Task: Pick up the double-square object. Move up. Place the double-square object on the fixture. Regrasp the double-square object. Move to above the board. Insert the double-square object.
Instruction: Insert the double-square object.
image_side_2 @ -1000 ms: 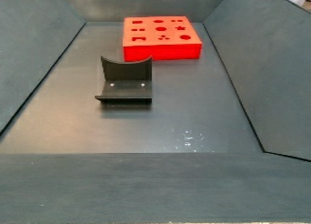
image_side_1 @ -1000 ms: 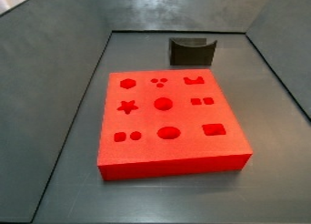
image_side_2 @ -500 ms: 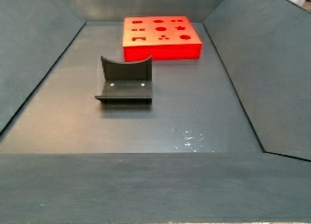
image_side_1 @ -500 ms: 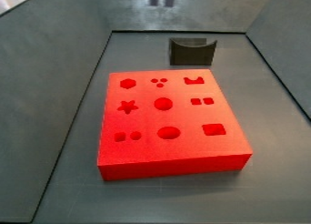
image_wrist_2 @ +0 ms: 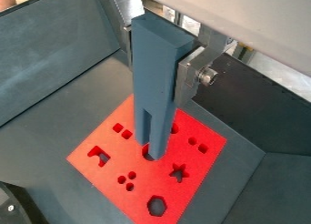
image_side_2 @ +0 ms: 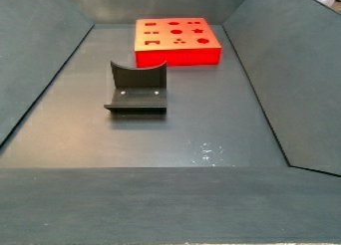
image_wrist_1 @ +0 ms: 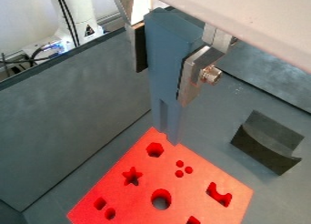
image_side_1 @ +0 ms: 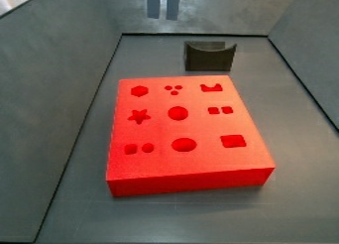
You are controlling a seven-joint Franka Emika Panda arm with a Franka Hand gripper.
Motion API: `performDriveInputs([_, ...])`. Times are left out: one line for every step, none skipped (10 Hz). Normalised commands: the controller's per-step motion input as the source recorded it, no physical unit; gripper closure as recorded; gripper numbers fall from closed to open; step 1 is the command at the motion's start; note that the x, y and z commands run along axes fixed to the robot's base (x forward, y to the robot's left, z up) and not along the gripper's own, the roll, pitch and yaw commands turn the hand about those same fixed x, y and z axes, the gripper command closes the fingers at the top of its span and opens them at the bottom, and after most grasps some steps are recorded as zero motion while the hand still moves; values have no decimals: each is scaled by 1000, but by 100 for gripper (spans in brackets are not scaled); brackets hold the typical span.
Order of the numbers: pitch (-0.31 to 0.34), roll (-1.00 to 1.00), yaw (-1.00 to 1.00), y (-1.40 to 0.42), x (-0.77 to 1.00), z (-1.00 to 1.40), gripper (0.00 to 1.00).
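Slate-blue double-square object [image_wrist_2: 155, 86] clamped upright in tool [image_wrist_2: 170, 82], hanging high above board [image_wrist_2: 134, 159]; fixture [image_wrist_1: 270, 141] apart.

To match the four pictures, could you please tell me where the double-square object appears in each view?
Wrist view: the double-square object hangs upright in the gripper, above the board.
Wrist view: upright mid-frame, above the board.
Side view: its lower end shows at the top edge.
Side view: not visible.
Shared landmark: the board.

A robotics lab test cell is showing here: grey walls [image_side_2: 40, 80] are enclosing a bare floor [image_side_2: 173, 139], cables [image_wrist_1: 49, 50] are hanging outside, and the gripper [image_wrist_2: 183, 68] is hovering high over the board [image_side_1: 179, 129].
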Motion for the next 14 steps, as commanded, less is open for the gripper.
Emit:
performDriveInputs([0,-96,0,-34,366,-223,100])
performDriveInputs([-31,-170,0,-100,660,-180,100])
performDriveInputs([0,-156,29,-177,937,0,100])
performDriveInputs([0,-79,83,-220,949,-71,100])
performDriveInputs([-93,-66,266,-171,726,-289,100])
performDriveInputs([-170,-134,480,-34,497,-483,100])
performDriveInputs([-191,-183,554,0,409,-551,100])
performDriveInputs([-194,-177,626,0,331,-537,100])
performDriveInputs([-204,-63,249,29,43,-794,100])
performDriveInputs([-171,0,0,0,0,-917,100])
performDriveInputs([-94,0,0,0,0,-934,100])
performDriveInputs([-80,-77,-63,0,83,-751,100])
performDriveInputs([-121,-183,-89,0,249,-620,100])
performDriveInputs([-129,-213,0,63,391,-537,100])
